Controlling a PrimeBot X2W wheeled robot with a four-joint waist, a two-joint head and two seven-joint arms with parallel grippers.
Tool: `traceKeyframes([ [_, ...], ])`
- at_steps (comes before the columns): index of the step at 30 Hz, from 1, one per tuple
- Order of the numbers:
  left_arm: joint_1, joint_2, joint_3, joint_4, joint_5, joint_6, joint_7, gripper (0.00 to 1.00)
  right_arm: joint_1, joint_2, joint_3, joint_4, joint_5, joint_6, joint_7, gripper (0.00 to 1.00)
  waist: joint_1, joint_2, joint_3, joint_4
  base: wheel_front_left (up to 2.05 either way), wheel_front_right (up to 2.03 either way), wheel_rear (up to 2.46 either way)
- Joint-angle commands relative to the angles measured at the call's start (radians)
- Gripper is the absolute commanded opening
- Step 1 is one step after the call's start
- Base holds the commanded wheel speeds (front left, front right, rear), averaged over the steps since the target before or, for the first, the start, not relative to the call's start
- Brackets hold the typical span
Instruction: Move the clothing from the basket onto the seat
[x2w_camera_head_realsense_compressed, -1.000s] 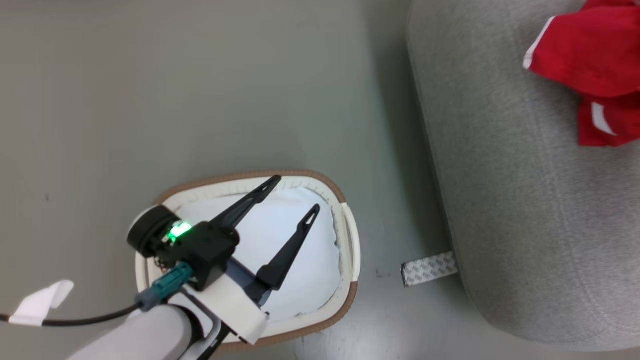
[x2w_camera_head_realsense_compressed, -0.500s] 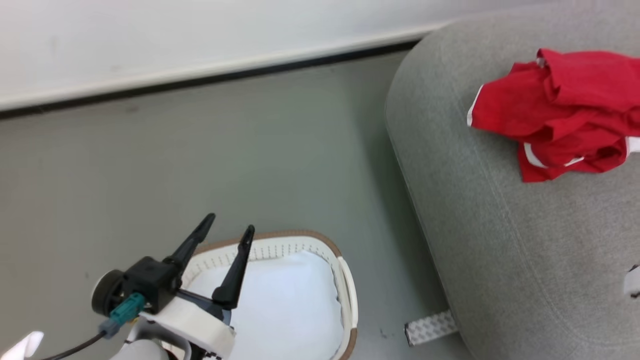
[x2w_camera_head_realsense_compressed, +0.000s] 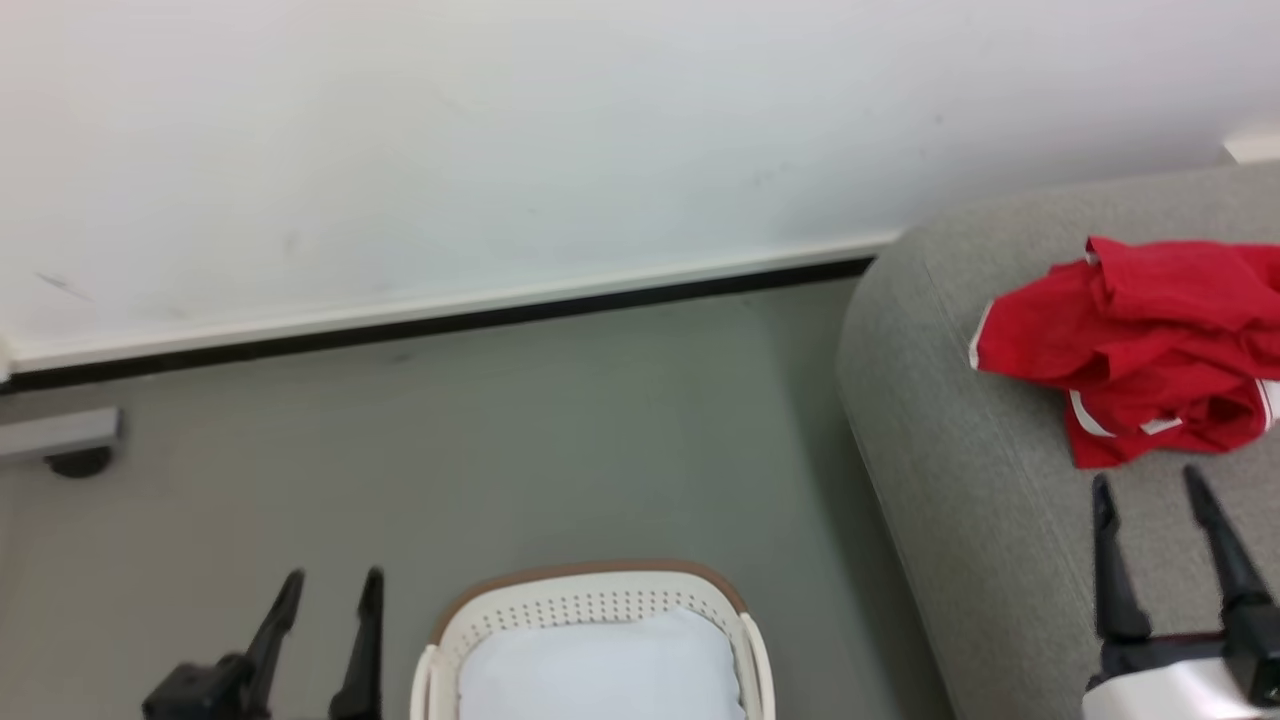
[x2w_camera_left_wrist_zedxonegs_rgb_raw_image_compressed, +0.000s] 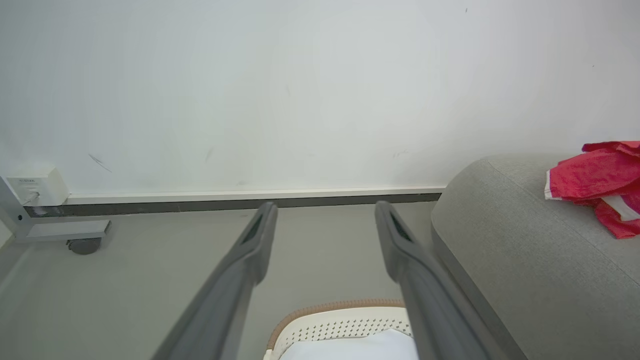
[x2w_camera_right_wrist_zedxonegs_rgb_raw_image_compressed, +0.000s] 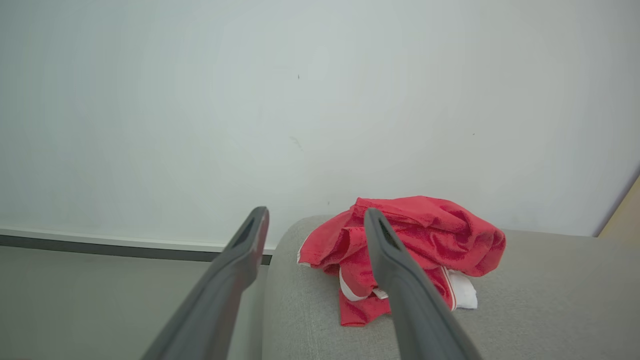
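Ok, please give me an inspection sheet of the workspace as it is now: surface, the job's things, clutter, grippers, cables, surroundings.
Surface: smooth grey-green floor.
Job's things: red clothing lies bunched on the seat; the basket stands on the floor beside it, white inside where seen, no red fabric.
Clutter: metal foot with a castor by the wall.
Grippers: left gripper open, holding nothing, left of the basket; right gripper open, holding nothing, over the seat, short of the clothing.
Cables: nothing seen.
Surroundings: white wall with dark baseboard; small white box low against it.
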Motion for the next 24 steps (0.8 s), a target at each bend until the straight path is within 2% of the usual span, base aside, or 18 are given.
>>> traceKeyframes([
  [1,0.041,-0.026,0.036,0.018,0.032,-0.019,-0.001,1.0,0.038,-0.004,0.02,0.005,0.023,-0.003,0.001,1.0,0.0004,0.0,-0.055,0.046,0.0,0.0,0.0],
  [12,0.146,-0.171,0.253,0.066,0.165,-0.137,-0.001,1.0,0.139,-0.003,0.102,0.078,0.055,-0.003,0.001,1.0,0.0004,0.0,-0.113,0.116,0.0,0.0,0.0],
  [24,0.162,-0.247,0.355,0.1,0.265,-0.239,-0.001,1.0,0.118,-0.002,0.112,0.146,0.078,-0.003,0.001,1.0,0.0004,0.0,-0.134,0.128,0.0,0.0,0.0],
])
